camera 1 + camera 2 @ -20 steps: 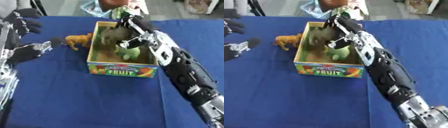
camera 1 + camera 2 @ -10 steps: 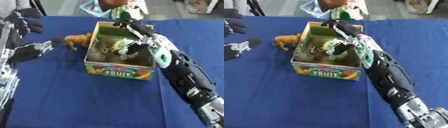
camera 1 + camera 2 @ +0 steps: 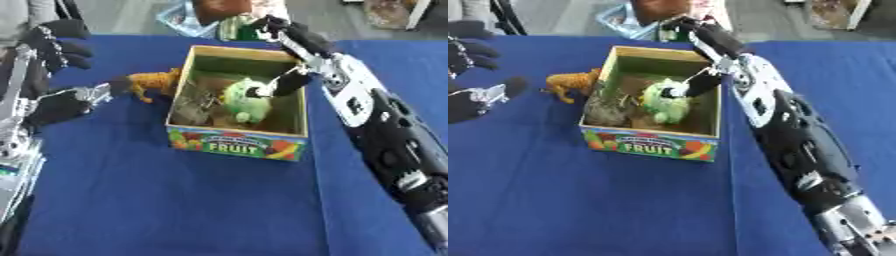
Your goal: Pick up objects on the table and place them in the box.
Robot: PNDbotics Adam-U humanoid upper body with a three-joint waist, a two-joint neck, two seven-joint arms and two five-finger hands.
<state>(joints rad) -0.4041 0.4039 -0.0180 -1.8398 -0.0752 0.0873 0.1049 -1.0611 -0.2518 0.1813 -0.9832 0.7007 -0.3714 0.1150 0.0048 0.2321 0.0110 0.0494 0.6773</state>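
A blue table (image 3: 175,200) fills both views, seen from above. The right arm (image 3: 385,135) is the biggest thing on it, black and silver, running from the lower right corner up along the right side of the box to its far right corner.

The box (image 3: 236,142) stands in the middle of the cloth, open at the top, green inside, with a bright front panel of pictured fruit and the word FRUIT. Its near wall faces the camera and its far wall lies close to the table's far edge.

The left hand (image 3: 52,75) shows at the left edge, black, held up above the cloth, fingers spread wide and a little bent, holding nothing; it is apart from the box.

The right hand (image 3: 289,45) is over the box's far right corner. The thumb reaches down into the box to the green toy, and the other fingers point up past the far rim. It does not have hold of the toy.

The green toy (image 3: 241,97) lies inside the box, right of middle, pale green and rounded. A grey-brown toy (image 3: 197,105) lies beside it on the left, also inside.

An orange toy animal (image 3: 153,82) stands on the cloth just outside the box's left wall, near its far corner
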